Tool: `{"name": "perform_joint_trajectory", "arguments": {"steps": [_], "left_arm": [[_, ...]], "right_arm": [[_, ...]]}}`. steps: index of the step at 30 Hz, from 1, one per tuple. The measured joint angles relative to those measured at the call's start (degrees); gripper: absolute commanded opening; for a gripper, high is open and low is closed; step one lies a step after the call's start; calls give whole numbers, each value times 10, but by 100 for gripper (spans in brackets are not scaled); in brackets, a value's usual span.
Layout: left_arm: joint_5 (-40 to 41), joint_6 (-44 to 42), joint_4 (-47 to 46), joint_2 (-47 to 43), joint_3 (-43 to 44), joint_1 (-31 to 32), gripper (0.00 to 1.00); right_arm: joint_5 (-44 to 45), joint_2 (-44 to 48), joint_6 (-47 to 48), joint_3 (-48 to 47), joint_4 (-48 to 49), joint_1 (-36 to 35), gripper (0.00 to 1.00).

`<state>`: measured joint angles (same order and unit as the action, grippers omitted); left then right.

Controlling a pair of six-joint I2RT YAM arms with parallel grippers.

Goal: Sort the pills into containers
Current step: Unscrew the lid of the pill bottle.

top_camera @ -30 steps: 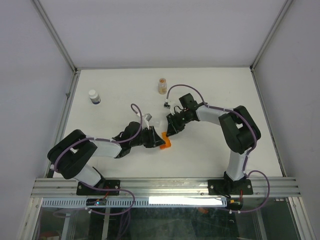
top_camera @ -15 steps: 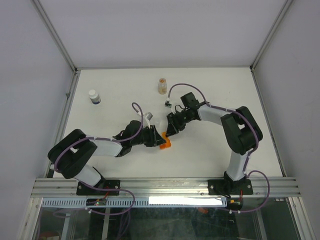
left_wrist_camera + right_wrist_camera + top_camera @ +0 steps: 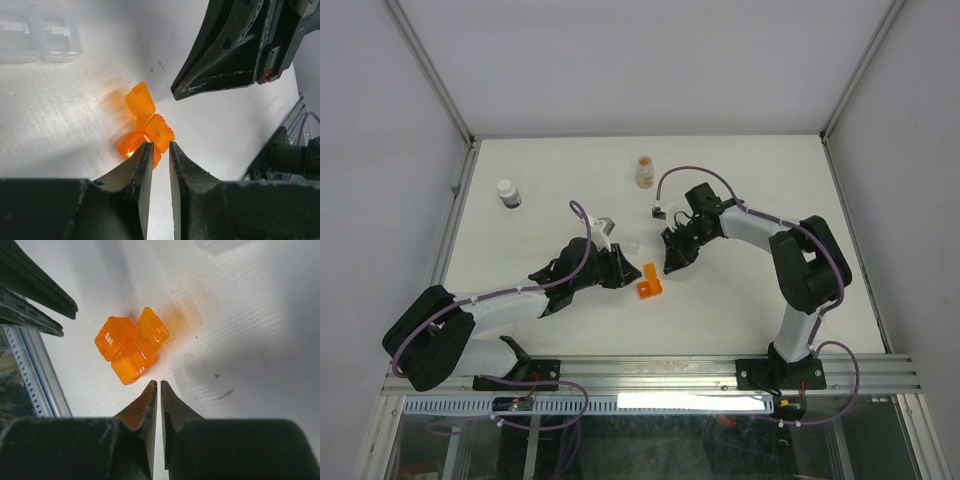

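Note:
A small translucent orange container (image 3: 649,281) lies mid-table with its lids flipped open; one lid reads "Sat" (image 3: 131,345). My left gripper (image 3: 626,272) sits just left of it, jaws drawn to a narrow slit with nothing clamped (image 3: 159,145). The container's near edge (image 3: 145,125) is partly hidden behind one fingertip. On the other side my right gripper (image 3: 670,266) is shut and empty (image 3: 159,383), its tips a little short of the container. A clear vial (image 3: 644,172) holding tan pills stands far back. A white bottle (image 3: 508,193) with a dark band stands at the far left.
A clear plastic pill box (image 3: 632,243) lies just behind the left gripper, also seen in the left wrist view (image 3: 40,35). The enclosure's metal frame (image 3: 455,215) bounds the table's left edge. The two grippers point at each other across the orange container.
The left arm's elbow has swung out to the left and its gripper has drawn back from the orange container. The right gripper has closed and shifted slightly right.

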<state>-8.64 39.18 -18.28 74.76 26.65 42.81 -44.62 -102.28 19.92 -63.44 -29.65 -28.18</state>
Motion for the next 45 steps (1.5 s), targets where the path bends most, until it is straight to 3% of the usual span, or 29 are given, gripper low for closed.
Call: {"name": "perform_joint_trajectory", "arguments": {"steps": [9,27,45], "left_arm": [[25,-3,59,-11,-18,0,15],[-25,2,4,119,6,0,15],[-19,0,-11,142,23,0,23]], "right_arm": [[28,-39,46,-23,-65,-30,6],[35,-62,58,-29,-85,-42,8],[57,-62,82,-45,-127,-34,10]]}}
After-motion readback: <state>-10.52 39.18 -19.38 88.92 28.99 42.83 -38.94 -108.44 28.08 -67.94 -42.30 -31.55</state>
